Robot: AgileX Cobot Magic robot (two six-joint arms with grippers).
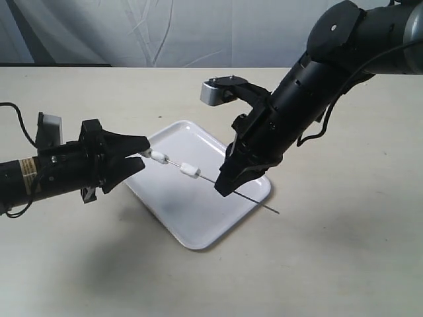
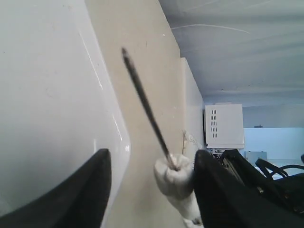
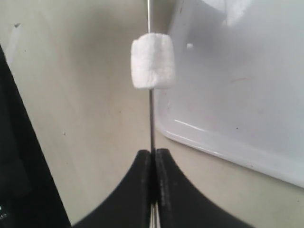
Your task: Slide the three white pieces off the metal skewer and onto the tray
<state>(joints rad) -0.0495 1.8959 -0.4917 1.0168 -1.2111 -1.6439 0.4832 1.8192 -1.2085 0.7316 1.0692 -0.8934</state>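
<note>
Metal skewer [image 1: 209, 178] in right claw [image 1: 222, 189], over tray [image 1: 198, 228]

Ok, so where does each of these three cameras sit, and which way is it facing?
Exterior: off the arms, raised, looking down at the tray; both arms, left gripper and right gripper show.
Left wrist: on the left arm, looking past its fingers along the metal skewer.
Right wrist: on the right arm, looking past shut fingers at a white piece.
All share metal skewer and tray.
</note>
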